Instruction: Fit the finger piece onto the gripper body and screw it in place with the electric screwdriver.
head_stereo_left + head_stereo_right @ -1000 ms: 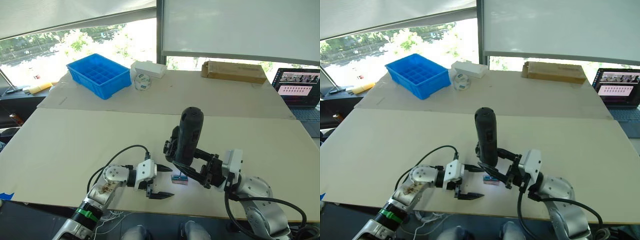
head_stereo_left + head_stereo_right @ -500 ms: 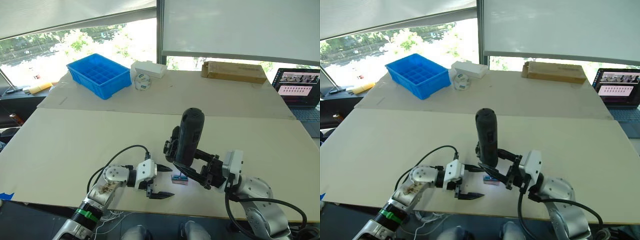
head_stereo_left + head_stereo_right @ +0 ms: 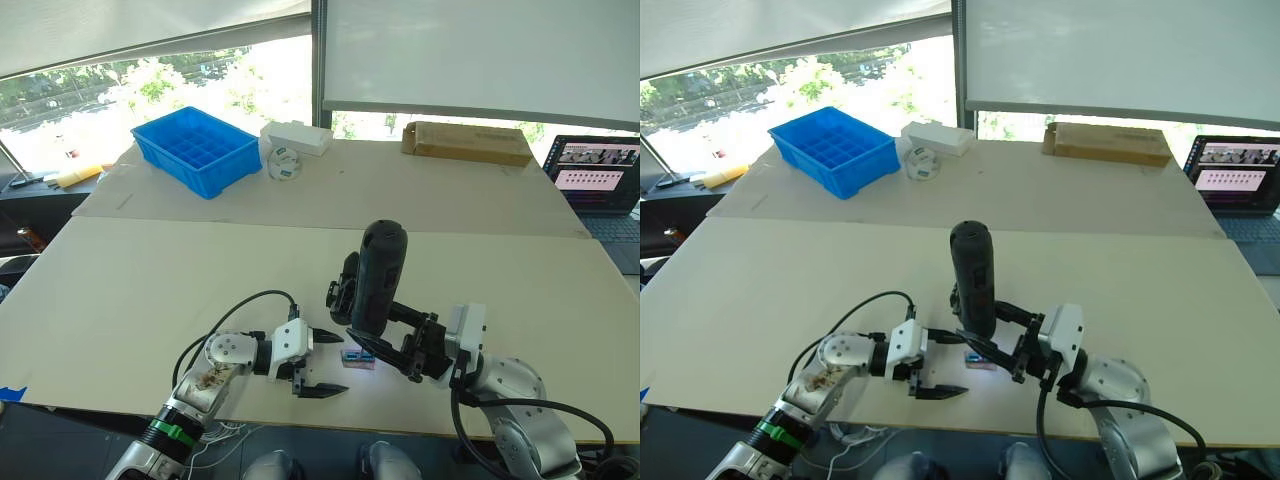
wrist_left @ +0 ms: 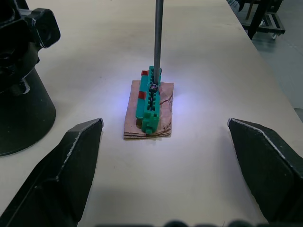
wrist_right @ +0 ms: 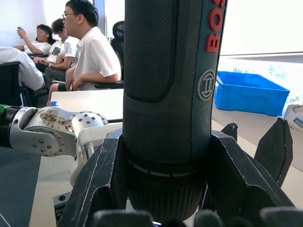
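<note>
Bit on the screw holder, driver upright in my right gripper

My right gripper (image 3: 385, 345) is clamped around the electric screwdriver (image 3: 377, 277), which stands upright with its bit (image 4: 158, 40) tip down on a screw in the small green-topped block (image 4: 149, 104). That block sits ahead of my left gripper (image 3: 318, 364), centred between its fingers (image 4: 61, 177), which are spread wide and hold nothing. The gripper body (image 4: 19, 90) stands just outside one left finger. I judge the step is picking up a screw: I keep the driver vertical, press lightly, and lift straight. I cannot make out the finger piece.
</note>
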Controlling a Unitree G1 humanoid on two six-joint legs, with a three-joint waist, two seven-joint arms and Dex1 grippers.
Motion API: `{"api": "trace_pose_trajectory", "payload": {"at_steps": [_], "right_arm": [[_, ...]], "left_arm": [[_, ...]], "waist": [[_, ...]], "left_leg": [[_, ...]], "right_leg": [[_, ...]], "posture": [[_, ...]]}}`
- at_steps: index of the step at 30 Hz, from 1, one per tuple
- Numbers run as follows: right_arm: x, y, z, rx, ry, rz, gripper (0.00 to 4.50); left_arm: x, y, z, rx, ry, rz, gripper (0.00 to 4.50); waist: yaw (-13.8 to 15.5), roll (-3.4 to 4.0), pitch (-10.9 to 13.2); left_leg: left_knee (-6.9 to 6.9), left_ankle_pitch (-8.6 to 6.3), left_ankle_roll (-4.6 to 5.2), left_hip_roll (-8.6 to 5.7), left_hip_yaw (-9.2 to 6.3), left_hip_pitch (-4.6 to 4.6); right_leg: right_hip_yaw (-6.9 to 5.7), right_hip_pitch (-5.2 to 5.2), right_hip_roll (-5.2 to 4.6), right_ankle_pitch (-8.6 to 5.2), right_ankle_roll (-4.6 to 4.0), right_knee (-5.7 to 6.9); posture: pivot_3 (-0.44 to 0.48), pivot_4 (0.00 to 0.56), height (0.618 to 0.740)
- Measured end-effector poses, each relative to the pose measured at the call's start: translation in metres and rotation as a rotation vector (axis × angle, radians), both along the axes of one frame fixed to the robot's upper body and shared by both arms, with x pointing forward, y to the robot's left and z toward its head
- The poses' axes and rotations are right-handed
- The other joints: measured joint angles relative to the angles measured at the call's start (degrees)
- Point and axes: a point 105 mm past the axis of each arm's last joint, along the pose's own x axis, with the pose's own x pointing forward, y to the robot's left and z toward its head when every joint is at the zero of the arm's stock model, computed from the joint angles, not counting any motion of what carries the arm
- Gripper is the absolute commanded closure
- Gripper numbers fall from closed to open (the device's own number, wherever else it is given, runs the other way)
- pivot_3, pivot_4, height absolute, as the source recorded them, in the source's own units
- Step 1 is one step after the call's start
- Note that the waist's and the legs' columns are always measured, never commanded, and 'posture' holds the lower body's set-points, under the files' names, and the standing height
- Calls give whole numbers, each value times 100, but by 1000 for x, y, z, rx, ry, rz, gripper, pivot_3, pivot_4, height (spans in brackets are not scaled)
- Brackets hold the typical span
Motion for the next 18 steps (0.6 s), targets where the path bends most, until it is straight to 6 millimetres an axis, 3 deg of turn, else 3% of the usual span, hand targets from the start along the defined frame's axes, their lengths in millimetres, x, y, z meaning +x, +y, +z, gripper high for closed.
{"api": "trace_pose_trajectory", "payload": {"at_steps": [18], "right_arm": [[0,-2,-1,-43,2,9,2584]], "left_arm": [[1,0,0,-3,-13,-5,44]], "waist": [[2,0,0]], "left_leg": [[0,0,0,0,0,-5]], "right_leg": [[0,-6,-2,0,0,0]], "posture": [[0,150,740]]}}
